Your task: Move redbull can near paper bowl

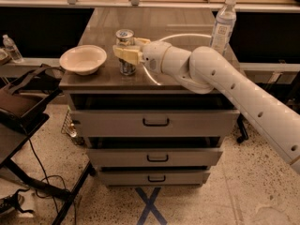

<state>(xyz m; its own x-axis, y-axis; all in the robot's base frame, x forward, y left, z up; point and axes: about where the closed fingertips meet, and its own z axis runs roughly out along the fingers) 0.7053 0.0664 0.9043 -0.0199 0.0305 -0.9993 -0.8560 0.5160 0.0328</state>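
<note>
The pincer [123, 54] is opening at the redbull can's mid-body, with one yellowish finger showing across the near side. The can is standing upright on the counter [154, 22], toward the near edge, just right of the paper bowl [83, 59] and not touching it.

Judged handling: the can is likely behaving as a light, rigid, smooth-walled cylinder. Its thin walls are risking dents under excess force, and the slick metal is risking slip. A mid-body hold would look appropriate, guarding the tall can against tipping.

No brand text is showing legibly on the can. The water bottle [223, 25], far right, is carrying a label, also illegible.
</note>
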